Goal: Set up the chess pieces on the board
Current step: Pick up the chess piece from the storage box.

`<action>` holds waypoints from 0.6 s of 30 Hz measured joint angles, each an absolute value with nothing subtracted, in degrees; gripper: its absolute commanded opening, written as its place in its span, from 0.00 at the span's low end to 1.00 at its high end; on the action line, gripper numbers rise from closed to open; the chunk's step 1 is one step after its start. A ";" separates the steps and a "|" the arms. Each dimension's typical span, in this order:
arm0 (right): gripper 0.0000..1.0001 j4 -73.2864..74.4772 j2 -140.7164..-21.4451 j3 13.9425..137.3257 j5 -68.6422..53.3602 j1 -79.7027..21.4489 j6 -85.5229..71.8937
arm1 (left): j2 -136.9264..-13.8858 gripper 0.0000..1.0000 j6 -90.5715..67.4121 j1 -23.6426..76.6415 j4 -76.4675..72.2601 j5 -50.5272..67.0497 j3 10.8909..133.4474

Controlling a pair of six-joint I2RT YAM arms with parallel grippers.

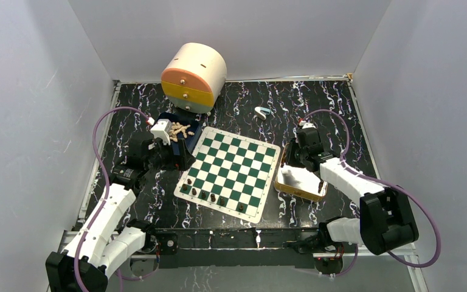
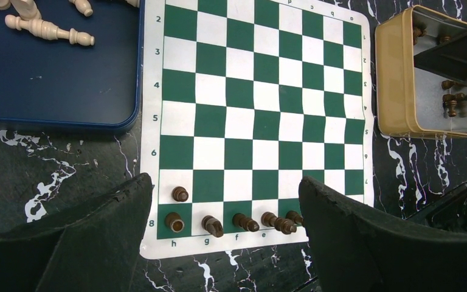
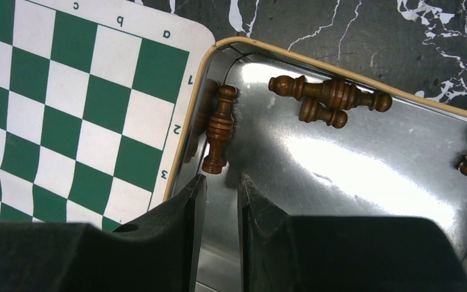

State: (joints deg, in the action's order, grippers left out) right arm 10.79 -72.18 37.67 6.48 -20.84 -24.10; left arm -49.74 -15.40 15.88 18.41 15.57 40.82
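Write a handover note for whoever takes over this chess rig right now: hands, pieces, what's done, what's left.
Left hand: open, empty, beside the left edge of the board.
Right hand: almost closed, empty, low in the tin, tips just short of a lying dark piece.
Done: a few dark pieces sit along the board's near edge.
Left: the other dark pieces in the tin; pale pieces in the blue tray, none on the board.

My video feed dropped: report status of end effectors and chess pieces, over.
Left end effector wide open beside green-and-white chequered board. Right end effector barely open, empty, at dark brown wooden piece lying in metal tray. Nothing blocking it.
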 measured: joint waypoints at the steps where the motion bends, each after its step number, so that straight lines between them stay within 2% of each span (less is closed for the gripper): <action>1: 0.33 10.35 -72.55 37.65 6.09 -20.71 -24.10 | -49.74 0.87 -15.40 15.88 18.41 15.55 40.82; 18: 0.33 5.63 -75.53 37.58 3.77 -19.99 -24.03 | -49.74 0.87 -15.38 15.88 18.46 14.96 40.82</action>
